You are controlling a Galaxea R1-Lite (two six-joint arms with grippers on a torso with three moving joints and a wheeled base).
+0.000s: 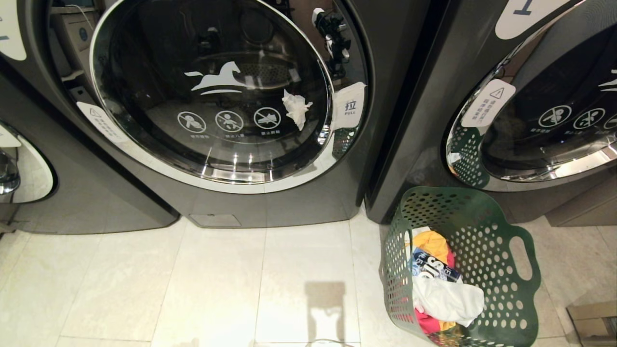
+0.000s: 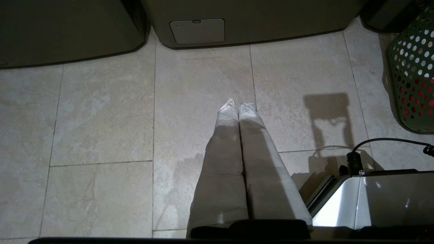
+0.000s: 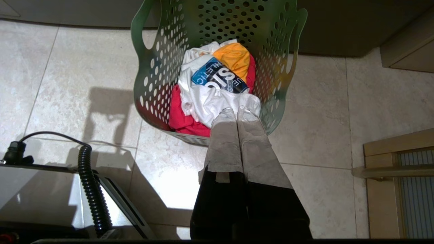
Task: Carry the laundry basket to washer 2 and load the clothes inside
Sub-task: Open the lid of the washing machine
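A dark grey front-loading washer (image 1: 226, 96) fills the upper left and centre of the head view, its round chrome-rimmed glass door shut, with a white horse logo on the glass and a white "PULL" tag (image 1: 349, 112) at the door's right edge. Its number label is not in view, so I cannot tell whether it is washer 2. A second dark grey washer (image 1: 530, 106) takes the upper right, and the lower part of a blue "1" shows on the white label at its top edge. Pale tiled floor (image 1: 193, 284) spans the lower half of the head view.

The laundry basket (image 1: 487, 241) stands on the floor at the lower right of the head view, just in front of the washer marked "1", its far rim near that machine's base. The clothes (image 1: 446, 289) lie inside it: a white garment with blue-black lettering on top, yellow-orange toward the far end, pink-red underneath.

Neither arm shows in the head view. In the left wrist view, the left gripper (image 2: 237, 105) points down over bare floor tiles at frame centre, its fingers pressed together and holding nothing, with the basket well apart at the right edge. In the right wrist view, the right gripper (image 3: 236, 111) hangs over the basket's near rim at frame centre, fingers pressed together and empty, its tips lining up with the white garment.
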